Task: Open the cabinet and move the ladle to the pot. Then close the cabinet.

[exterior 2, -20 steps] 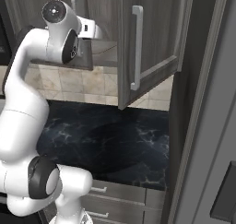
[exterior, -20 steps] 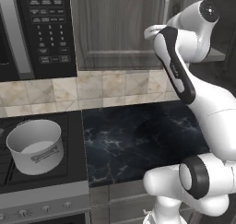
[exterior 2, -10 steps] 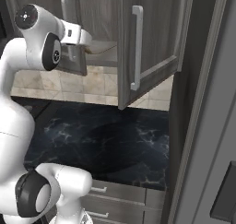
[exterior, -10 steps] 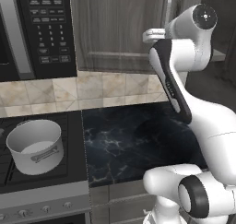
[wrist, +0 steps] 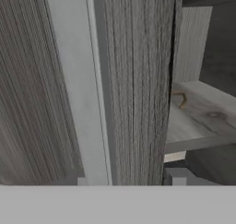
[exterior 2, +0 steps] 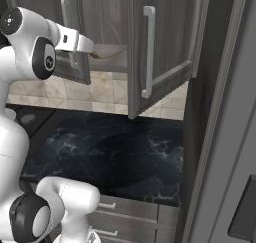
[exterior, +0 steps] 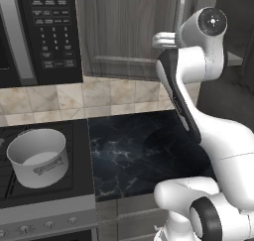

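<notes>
The cabinet (exterior 2: 165,37) has its right door swung wide open over the counter. Its left door (exterior: 124,31) stands almost shut. My gripper (exterior 2: 92,52) is at that left door's free edge. In the hand view the gripper (wrist: 126,178) has one finger left of the silver bar handle (wrist: 73,80) and the other past the door's edge, closed on them. The ladle (wrist: 179,99) lies on the shelf inside, its curved hook showing; it appears as a tan sliver, the ladle (exterior 2: 110,52), just beyond my fingers. The pot (exterior: 37,155) sits empty on the stove at lower left.
A black microwave (exterior: 39,31) hangs left of the cabinet, above the stove (exterior: 49,190). The dark marble counter (exterior: 144,150) lies under the cabinet. A tall dark panel (exterior 2: 225,112) walls off the right side. The open right door's handle (exterior 2: 148,52) juts toward me.
The arm's upper links have swung over and the hand has shifted slightly left and down at the left door. The jaws keep the same width; the door has swung a little further open.
</notes>
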